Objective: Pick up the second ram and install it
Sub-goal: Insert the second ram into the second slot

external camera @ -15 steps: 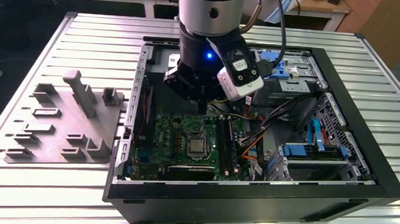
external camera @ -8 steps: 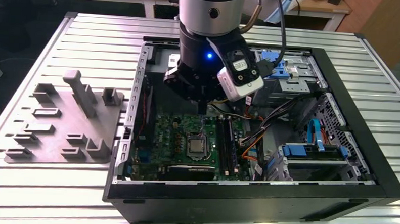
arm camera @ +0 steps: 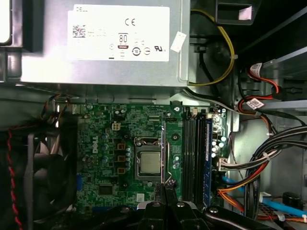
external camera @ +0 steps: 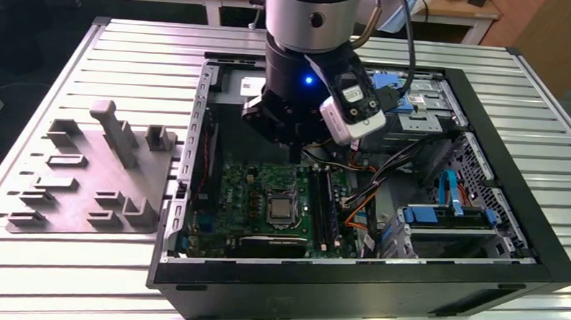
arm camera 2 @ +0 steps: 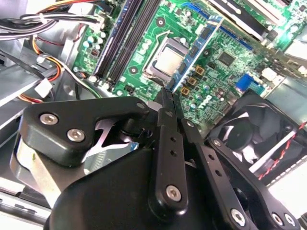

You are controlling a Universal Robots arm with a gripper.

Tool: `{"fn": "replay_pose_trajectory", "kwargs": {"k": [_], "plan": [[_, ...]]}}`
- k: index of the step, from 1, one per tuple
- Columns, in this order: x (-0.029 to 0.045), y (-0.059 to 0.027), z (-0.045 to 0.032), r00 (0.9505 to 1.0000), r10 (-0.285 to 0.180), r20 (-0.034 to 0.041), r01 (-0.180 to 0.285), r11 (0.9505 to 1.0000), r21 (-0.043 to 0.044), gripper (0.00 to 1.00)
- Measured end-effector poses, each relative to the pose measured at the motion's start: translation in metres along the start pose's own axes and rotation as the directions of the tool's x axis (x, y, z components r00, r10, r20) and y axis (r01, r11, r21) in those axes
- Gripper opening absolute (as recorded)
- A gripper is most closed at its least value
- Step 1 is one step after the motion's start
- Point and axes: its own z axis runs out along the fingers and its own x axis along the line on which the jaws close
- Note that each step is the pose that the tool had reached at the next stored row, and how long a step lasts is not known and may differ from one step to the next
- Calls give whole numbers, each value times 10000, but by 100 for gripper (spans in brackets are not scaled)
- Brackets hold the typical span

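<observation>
My gripper (arm camera 2: 168,96) is shut on the second ram (arm camera 2: 197,50), a narrow blue board that I see nearly edge-on in both wrist views. It shows as a thin line (arm camera: 163,153) in the first wrist view. The stick hangs above the green motherboard (arm camera: 105,143), along the edge of the silver processor (arm camera: 148,160). It is apart from the black memory slots (arm camera: 192,158). A blue-edged stick (arm camera: 208,158) sits in the slot farthest from the processor. In the exterior view the gripper (external camera: 294,147) hovers inside the open computer case (external camera: 357,279), over the motherboard (external camera: 255,195).
A grey power-supply box (arm camera: 100,43) borders the board. A black fan (arm camera 2: 254,129) sits on the side away from the slots. Bundled cables (arm camera: 268,158) lie beside the slots. On the exterior view's left stands a grey tray (external camera: 92,173) with upright blocks, on the slatted table (external camera: 30,264).
</observation>
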Motion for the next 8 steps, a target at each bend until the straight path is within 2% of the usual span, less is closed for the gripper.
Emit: {"fn": "replay_pose_trajectory", "kwargs": {"k": [8], "plan": [[-93,0,5,10000,0,-1,0,10000,-6,11]]}}
